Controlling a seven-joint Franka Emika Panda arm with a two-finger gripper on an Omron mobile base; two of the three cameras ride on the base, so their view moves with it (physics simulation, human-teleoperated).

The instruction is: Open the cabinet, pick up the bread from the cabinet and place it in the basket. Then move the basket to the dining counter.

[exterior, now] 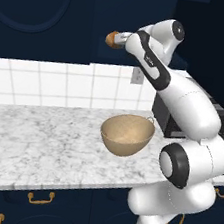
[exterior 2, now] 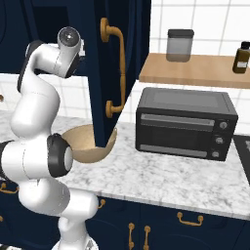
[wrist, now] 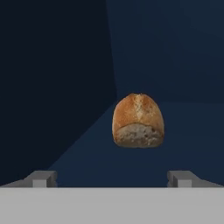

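White robot arm raised high, reaching forward at upper-cabinet height.
Its white, dark-jointed links fold upward from the base, wrist level; the two-finger gripper (wrist: 112, 178) has jaws spread wide apart, light grey fingertips (wrist: 41, 178) holding nothing.

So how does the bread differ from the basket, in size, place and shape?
The bread is far smaller than the basket. The bread sits up inside the open cabinet, while the basket stands down on the marble counter. The bread is a solid rounded bun with a golden-brown crust; the basket is a hollow tan bowl with a thin loop at its rim. Both are rounded and warm brown in tone.
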